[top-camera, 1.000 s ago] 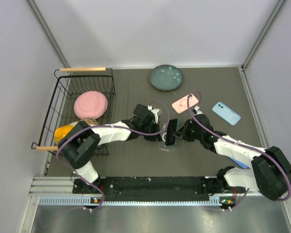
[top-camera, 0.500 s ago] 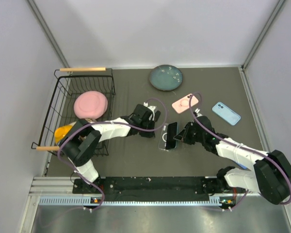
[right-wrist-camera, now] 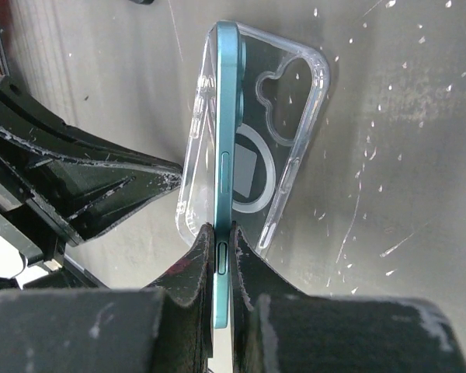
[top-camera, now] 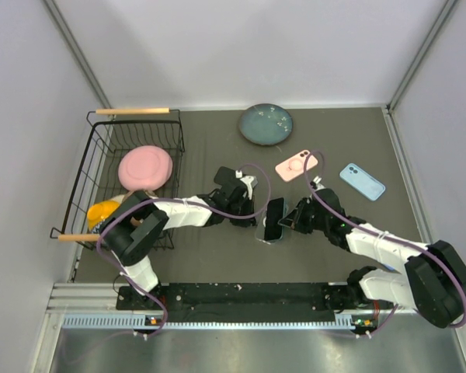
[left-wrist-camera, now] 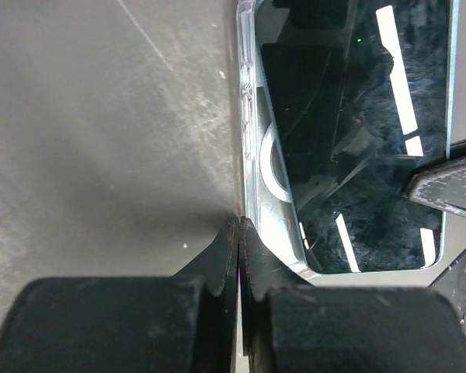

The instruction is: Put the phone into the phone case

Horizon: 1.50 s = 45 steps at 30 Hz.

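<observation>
A clear phone case [top-camera: 264,236] lies flat on the table. It also shows in the left wrist view [left-wrist-camera: 256,155] and the right wrist view [right-wrist-camera: 291,116]. My right gripper [top-camera: 287,222] [right-wrist-camera: 221,237] is shut on a teal phone [top-camera: 274,217] [right-wrist-camera: 227,101]. The phone stands on its long edge along the case's left wall, with its dark screen [left-wrist-camera: 357,132] facing my left gripper. My left gripper [top-camera: 255,220] [left-wrist-camera: 238,224] is shut. Its fingertips [right-wrist-camera: 171,176] touch the case's left rim near a corner.
A pink phone case [top-camera: 297,165] and a blue phone [top-camera: 363,181] lie to the back right. A dark plate [top-camera: 266,124] sits at the back. A wire basket [top-camera: 101,148] on the left holds a pink plate [top-camera: 146,166] and a yellow object [top-camera: 102,210].
My left gripper drew back from the case half a second ago and has come back to its left rim. The right gripper has lowered the phone slightly over the case.
</observation>
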Tool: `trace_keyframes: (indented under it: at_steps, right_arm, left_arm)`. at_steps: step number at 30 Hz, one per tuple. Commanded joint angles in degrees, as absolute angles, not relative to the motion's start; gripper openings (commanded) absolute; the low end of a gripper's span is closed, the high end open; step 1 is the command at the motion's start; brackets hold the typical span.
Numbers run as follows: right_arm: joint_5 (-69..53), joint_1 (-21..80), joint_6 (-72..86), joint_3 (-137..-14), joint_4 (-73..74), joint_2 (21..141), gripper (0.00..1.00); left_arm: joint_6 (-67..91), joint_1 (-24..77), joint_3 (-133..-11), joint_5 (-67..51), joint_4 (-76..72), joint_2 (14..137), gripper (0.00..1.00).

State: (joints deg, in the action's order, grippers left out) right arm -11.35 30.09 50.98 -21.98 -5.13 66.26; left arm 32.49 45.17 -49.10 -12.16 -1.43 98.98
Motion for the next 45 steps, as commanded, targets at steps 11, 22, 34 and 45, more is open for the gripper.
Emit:
trace_keyframes:
  at_steps: [11,22,34,45]
  right_arm:
    - [-13.6,29.8,44.9,-19.5,-6.7,67.9,0.00]
    - [-11.4,29.8,50.5,-17.8,-8.7,66.5,0.00]
    - [-12.9,29.7,52.8,-14.4,-15.0,69.5,0.00]
    - [-12.8,29.8,53.5,-12.4,-17.5,71.0,0.02]
  left_arm:
    - [33.2,47.5,-46.3,-11.7,4.1,94.0,0.00]
    - [38.0,48.3,-43.2,-17.3,-3.2,96.8,0.00]
    - [41.7,52.8,-41.8,-17.7,-7.1,96.8,0.00]
    - [42.7,53.3,-41.3,-14.1,-3.9,94.0,0.00]
